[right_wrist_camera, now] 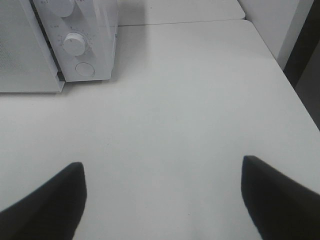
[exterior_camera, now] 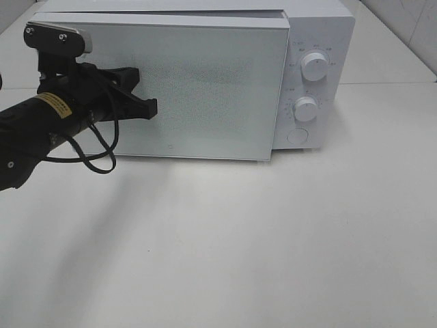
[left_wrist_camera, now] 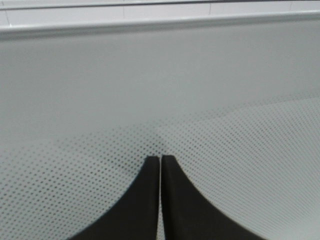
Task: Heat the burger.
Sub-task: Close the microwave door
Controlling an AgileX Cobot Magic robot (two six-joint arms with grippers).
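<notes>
The burger is out of view. A white microwave (exterior_camera: 321, 34) stands at the back of the table, and its dotted door (exterior_camera: 205, 89) stands slightly off the body at its right edge. My left gripper (exterior_camera: 151, 107) is shut, its black fingertips pressed together against the left part of the door. The left wrist view shows the closed tips (left_wrist_camera: 160, 159) touching the dotted door panel (left_wrist_camera: 225, 100) with nothing between them. My right gripper (right_wrist_camera: 162, 170) is open and empty above the bare white table (right_wrist_camera: 175, 100), to the right of the microwave (right_wrist_camera: 95, 30).
On the microwave's control panel there are two knobs (exterior_camera: 315, 65) (exterior_camera: 306, 108) and a round button (exterior_camera: 298, 135). A loop of black cable (exterior_camera: 95, 160) hangs under the left arm. The table's right edge (right_wrist_camera: 280, 70) runs beside a dark gap.
</notes>
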